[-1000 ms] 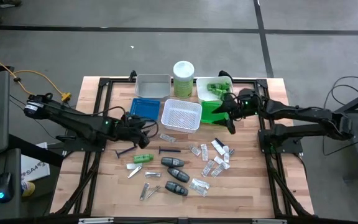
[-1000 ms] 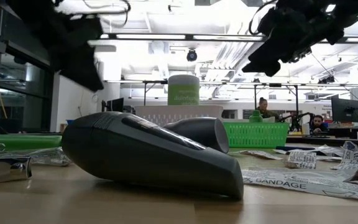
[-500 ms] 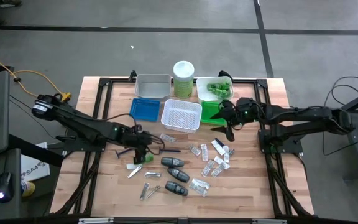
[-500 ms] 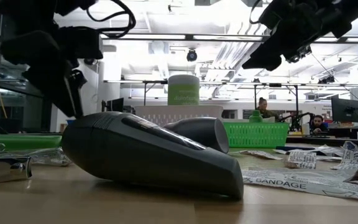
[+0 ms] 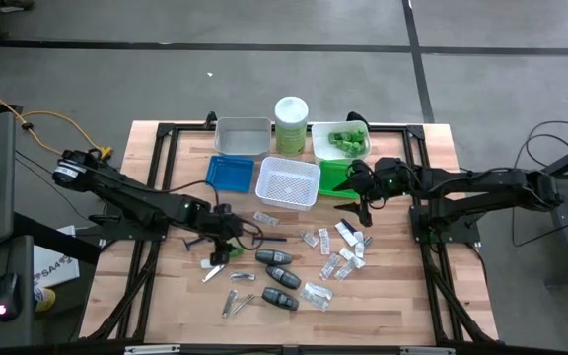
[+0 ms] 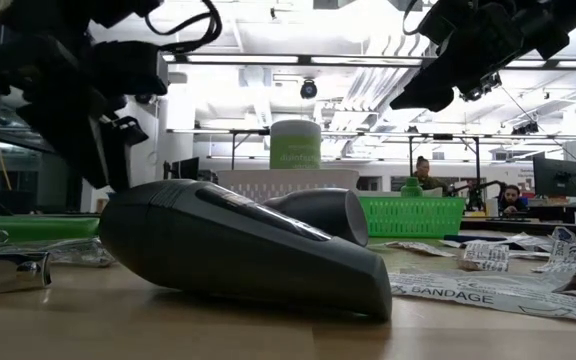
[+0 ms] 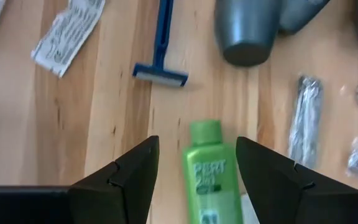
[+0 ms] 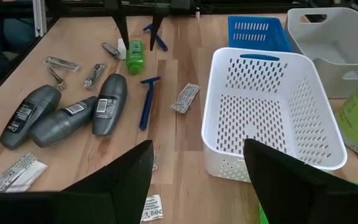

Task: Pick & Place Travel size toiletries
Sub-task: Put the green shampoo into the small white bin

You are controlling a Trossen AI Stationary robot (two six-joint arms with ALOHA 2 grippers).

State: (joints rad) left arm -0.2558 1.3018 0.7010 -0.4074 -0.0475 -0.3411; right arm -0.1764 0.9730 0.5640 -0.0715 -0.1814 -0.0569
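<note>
The worktop (image 7: 104,112) is pale, smooth wood with visible grain. The green tube (image 7: 211,171) is glossy plastic, the oval cases (image 8: 61,118) matt grey plastic, the clippers (image 8: 61,63) shiny metal, the white basket (image 8: 272,112) perforated plastic.

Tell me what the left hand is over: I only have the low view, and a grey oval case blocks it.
Observer: The left hand stands open over a green Pert bottle that lies flat, straddling its cap end.
Operator: Is it gripped yet?
Observer: No. In the left wrist view a gap shows between the bottle and the hand on both sides.
Operator: And the right hand?
Observer: The right hand hangs open and empty beside the green tray, away from the loose items.
</note>
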